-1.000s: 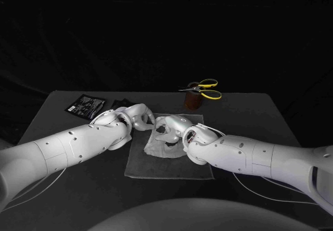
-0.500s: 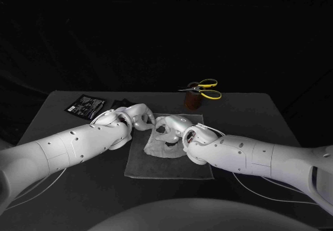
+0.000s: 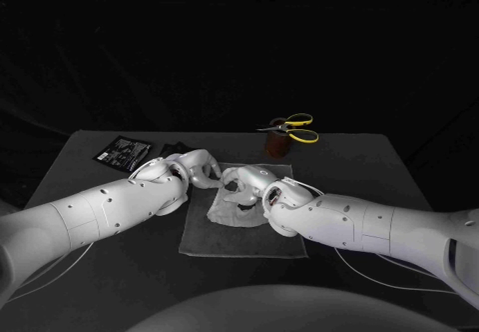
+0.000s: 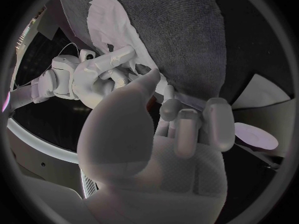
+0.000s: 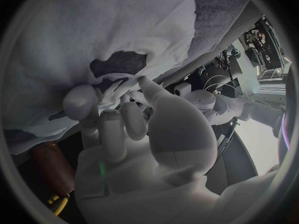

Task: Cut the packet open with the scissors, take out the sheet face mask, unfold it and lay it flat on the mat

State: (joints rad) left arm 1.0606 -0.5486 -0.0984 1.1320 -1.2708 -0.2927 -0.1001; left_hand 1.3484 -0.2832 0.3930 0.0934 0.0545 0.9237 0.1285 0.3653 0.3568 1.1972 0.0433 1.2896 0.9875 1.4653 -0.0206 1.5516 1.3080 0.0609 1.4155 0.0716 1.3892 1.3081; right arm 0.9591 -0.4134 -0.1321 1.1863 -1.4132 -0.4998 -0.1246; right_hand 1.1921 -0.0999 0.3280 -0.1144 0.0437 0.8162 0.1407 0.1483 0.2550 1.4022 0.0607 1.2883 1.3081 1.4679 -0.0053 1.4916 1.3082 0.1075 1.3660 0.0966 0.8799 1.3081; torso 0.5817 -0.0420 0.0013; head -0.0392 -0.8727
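Observation:
The white sheet mask (image 3: pixel 232 215) lies crumpled on the grey mat (image 3: pixel 239 242), partly lifted between my two hands. My right hand (image 3: pixel 246 184) pinches a fold of the mask (image 5: pixel 93 35) between its thumb and fingers (image 5: pixel 81 102). My left hand (image 3: pixel 201 168) is just to its left, with thumb and fingers (image 4: pixel 169 104) meeting at the edge of the mask (image 4: pixel 118 30). The hands are almost touching over the mat's far half. The yellow-handled scissors (image 3: pixel 293 128) lie across the top of a brown holder (image 3: pixel 277 144) behind the mat. The black packet (image 3: pixel 123 151) lies at the table's back left.
Black table (image 3: pixel 379 166) with dark cloth behind it. The scissors holder is close behind my right hand, as the right wrist view shows it (image 5: pixel 53 169). A small dark scrap (image 3: pixel 178 146) lies beside the packet.

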